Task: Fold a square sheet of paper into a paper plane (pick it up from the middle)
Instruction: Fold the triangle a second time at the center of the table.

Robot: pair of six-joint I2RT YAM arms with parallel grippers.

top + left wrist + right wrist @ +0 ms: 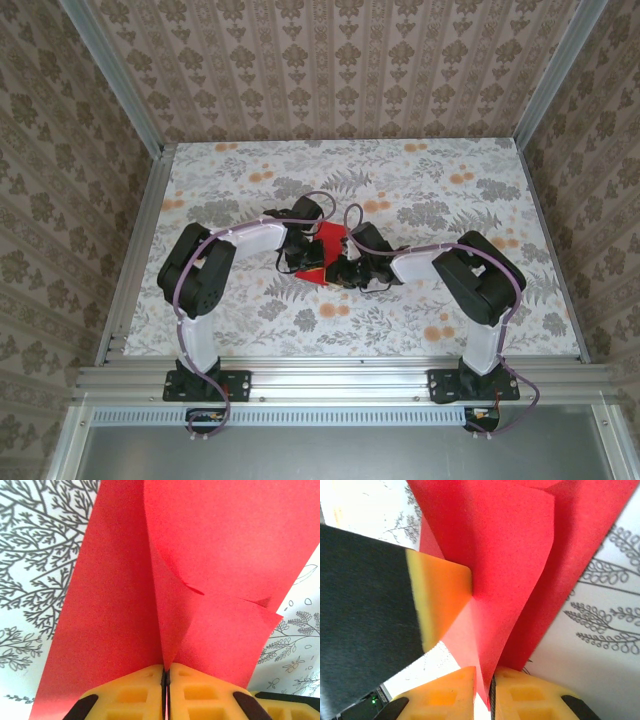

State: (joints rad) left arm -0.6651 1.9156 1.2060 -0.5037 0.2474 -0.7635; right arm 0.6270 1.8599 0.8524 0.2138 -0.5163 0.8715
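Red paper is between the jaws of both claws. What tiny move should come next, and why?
Probably lower both toward the table. The left gripper is shut and the right gripper part open on the red paper, which bends in loose curves, not sharp creases, so it likely needs laying down for pressing.

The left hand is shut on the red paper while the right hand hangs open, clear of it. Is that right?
Not quite. The right hand is part open, but not clear of the red paper: the right wrist view shows the sheet between its parted jaws. The left hand is shut on it, as stated.
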